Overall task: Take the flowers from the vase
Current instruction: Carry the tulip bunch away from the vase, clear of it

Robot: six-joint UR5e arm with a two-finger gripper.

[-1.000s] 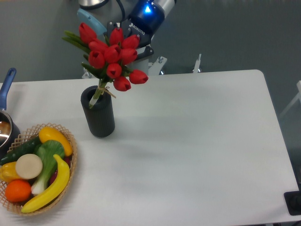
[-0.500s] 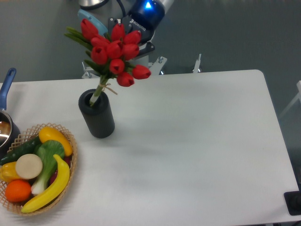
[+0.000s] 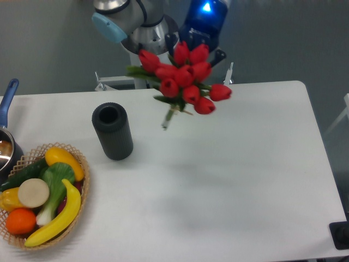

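flowers [image 3: 182,76] aloft; fingers [image 3: 218,56] apparently closed

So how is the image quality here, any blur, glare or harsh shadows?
Fixed camera: soft, even light; only a faint shadow on the white table beside the black vase. The red tulips look slightly soft. A blue light glows brightly on the arm.

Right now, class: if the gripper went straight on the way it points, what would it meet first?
The gripper points down toward the camera, hidden behind the tulips it carries. Straight on, bare white table right of the black vase seems to come first, though depth is unclear.
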